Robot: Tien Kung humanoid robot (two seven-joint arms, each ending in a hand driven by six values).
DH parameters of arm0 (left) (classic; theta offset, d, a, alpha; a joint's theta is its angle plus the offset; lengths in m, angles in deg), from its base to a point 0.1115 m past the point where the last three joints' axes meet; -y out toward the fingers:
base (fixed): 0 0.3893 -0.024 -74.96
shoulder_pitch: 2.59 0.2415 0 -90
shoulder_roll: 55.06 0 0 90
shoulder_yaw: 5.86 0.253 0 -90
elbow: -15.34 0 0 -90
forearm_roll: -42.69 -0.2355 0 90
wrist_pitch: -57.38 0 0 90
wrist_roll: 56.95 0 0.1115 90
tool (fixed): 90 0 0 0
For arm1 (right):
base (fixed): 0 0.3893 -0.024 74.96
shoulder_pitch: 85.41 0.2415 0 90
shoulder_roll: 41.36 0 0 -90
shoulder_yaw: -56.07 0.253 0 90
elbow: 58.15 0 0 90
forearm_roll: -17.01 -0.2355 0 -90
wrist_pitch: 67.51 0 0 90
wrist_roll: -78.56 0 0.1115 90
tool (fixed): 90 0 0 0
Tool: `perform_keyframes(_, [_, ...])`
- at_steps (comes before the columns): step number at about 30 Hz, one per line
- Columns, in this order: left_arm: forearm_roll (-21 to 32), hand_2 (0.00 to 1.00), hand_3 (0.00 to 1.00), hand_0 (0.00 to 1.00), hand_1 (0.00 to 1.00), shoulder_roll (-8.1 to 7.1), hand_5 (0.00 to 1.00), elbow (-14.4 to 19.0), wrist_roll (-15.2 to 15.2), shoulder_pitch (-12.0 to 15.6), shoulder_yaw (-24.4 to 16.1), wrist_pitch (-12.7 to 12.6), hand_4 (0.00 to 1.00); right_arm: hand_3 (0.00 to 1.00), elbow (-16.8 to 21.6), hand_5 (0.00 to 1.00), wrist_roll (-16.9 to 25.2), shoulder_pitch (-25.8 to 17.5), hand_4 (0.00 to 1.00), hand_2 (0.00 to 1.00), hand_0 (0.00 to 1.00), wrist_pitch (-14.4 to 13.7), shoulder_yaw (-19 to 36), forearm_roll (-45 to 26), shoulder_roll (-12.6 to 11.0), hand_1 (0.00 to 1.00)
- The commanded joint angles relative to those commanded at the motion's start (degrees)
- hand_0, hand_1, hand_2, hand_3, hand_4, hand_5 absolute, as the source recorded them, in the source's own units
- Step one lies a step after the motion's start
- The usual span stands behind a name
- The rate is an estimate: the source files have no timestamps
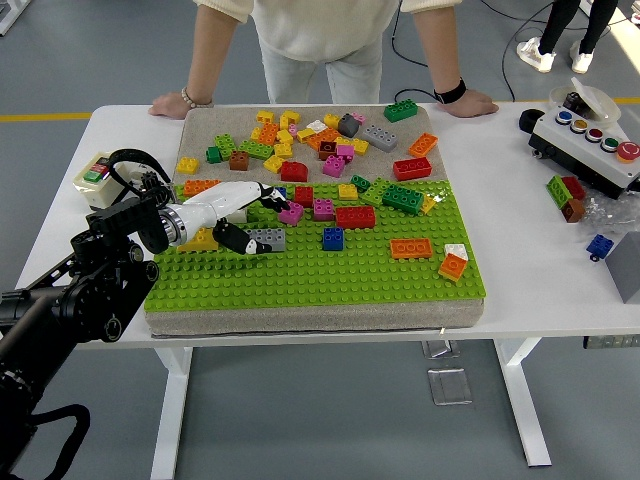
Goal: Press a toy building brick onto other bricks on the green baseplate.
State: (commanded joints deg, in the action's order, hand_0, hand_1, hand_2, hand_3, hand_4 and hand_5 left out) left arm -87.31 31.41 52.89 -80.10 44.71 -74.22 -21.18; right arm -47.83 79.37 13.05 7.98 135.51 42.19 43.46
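Observation:
The green baseplate (pixel 330 275) lies on the near half of a beige mat. My left hand (pixel 262 224), white with black fingertips, reaches over the plate's left part. Its fingers (pixel 277 203) are spread toward a magenta brick (pixel 291 213), and its thumb (pixel 238 241) rests at the left end of a grey brick (pixel 268 239) on the plate. The hand holds nothing. A blue brick (pixel 333 238), a red brick (pixel 355 216) and an orange brick (pixel 411 248) also sit on the plate. My right hand is out of view.
Many loose bricks (pixel 320 135) lie on the beige mat (pixel 205 125) behind the plate. A person stands at the far side with both hands (pixel 470 98) on the table edge. A button box (pixel 590 140) and loose bricks (pixel 567 195) sit at right, a small switch box (pixel 98 176) at left.

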Motion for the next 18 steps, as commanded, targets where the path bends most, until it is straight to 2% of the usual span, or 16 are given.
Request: perform_keyframes(18, [0.00, 0.741, 0.725, 0.839, 0.759, -0.48, 0.163, -3.17, -0.24, -0.37, 2.97, -3.88, 0.895, 0.582, 0.00, 0.498, 0.08, 0.02, 0.910, 0.706, 0.739, -0.06, 0.01, -0.08, 0.08, 0.659])
